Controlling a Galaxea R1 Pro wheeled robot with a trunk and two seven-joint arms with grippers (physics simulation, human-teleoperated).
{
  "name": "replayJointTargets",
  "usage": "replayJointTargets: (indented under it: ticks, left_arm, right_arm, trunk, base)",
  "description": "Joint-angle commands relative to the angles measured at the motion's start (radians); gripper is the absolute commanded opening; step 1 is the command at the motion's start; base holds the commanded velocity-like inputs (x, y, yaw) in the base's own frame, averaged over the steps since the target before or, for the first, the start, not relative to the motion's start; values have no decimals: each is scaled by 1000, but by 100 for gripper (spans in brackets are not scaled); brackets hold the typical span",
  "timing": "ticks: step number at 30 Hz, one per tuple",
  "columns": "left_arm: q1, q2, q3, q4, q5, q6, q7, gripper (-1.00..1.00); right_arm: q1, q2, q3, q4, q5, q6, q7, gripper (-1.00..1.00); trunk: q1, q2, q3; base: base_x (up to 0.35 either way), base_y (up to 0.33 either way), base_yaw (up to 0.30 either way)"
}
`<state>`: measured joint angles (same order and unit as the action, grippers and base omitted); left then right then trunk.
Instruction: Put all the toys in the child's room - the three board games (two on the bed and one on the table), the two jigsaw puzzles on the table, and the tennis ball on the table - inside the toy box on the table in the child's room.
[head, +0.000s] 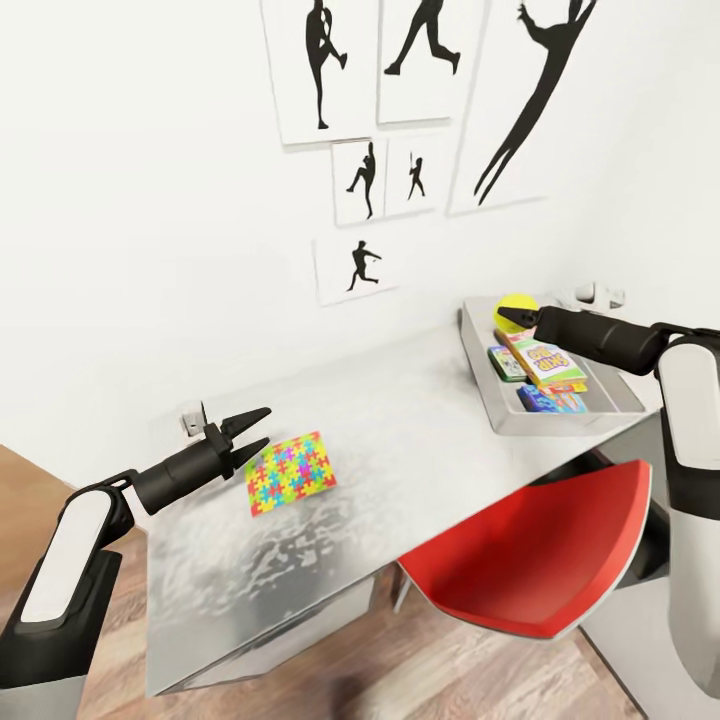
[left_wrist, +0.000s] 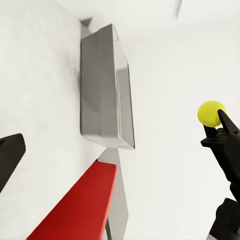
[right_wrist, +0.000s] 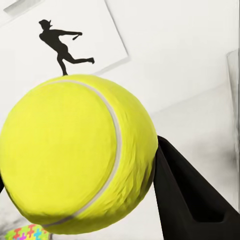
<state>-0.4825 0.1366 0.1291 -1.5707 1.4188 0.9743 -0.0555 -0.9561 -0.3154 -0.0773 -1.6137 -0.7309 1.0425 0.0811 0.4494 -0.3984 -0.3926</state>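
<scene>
The right claw, clamped on the tennis ball, hung high up, short of the toy box. Moving it over the box looked next. The left claw, fingers apart, waited beside the jigsaw puzzle.

Table with puzzle, toy box

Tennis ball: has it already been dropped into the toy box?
No, the tennis ball is clamped in the right gripper, held high up, not yet over the toy box.
</scene>
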Motion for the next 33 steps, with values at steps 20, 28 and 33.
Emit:
replayJointTargets:
  ticks: [20, 28, 33]
  left_arm:
    - [-1, 0, 1, 0, -6, 3, -6, 100]
    - [-1, 1, 0, 0, -6, 3, -5, 100]
    - [-1, 1, 0, 0, -7, 3, -4, 100]
  right_arm:
    - [2, 2, 7, 0, 5, 5, 6, -100]
    - [3, 2, 8, 0, 5, 5, 6, -100]
    - [3, 3, 8, 0, 5, 5, 6, -100]
  trunk:
    - [1, -2, 31]
    - [1, -2, 44]
    - [1, -2, 52]
  base:
    - [7, -11, -108]
    - [68, -179, -106]
    - [79, -245, -104]
